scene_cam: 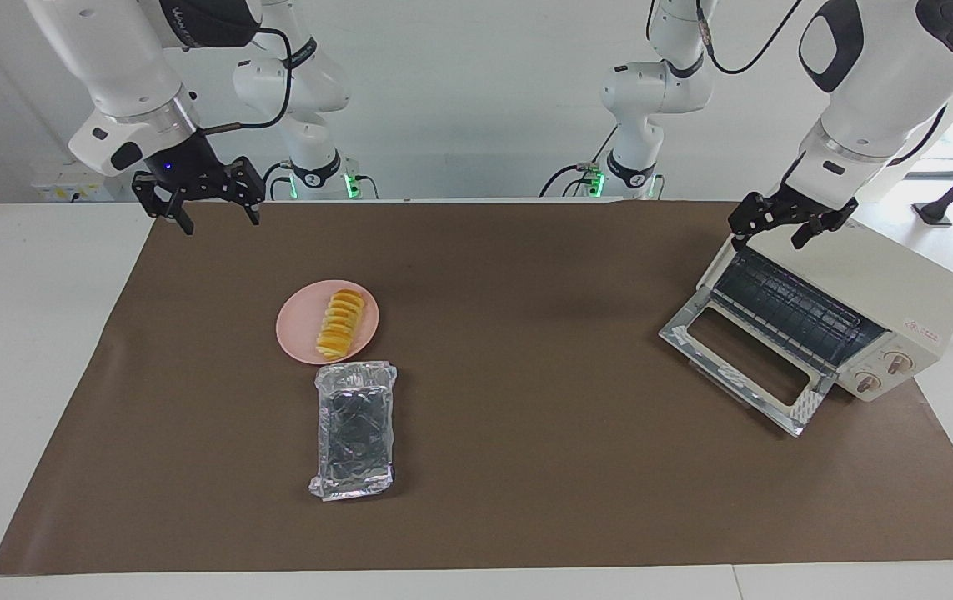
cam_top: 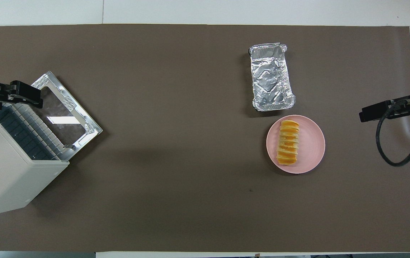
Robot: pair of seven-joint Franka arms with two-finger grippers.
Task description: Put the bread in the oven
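Observation:
The bread (scene_cam: 341, 323) (cam_top: 288, 142), a short row of yellow-orange slices, lies on a round pink plate (scene_cam: 297, 337) (cam_top: 312, 150) toward the right arm's end of the table. The cream-white oven (scene_cam: 901, 287) (cam_top: 7, 179) stands at the left arm's end. Its glass door (scene_cam: 743, 358) (cam_top: 65, 114) is dropped open and the wire rack shows. My left gripper (scene_cam: 772, 237) (cam_top: 29, 96) hangs open just over the oven's top front edge, holding nothing. My right gripper (scene_cam: 219, 218) (cam_top: 368, 114) hangs open and empty over the mat, well apart from the plate.
A crinkled silver foil tray (scene_cam: 353, 429) (cam_top: 271, 80) lies empty right beside the plate, farther from the robots. A brown mat (scene_cam: 526, 467) (cam_top: 176, 186) covers the table. The oven's open door juts out over the mat toward the middle.

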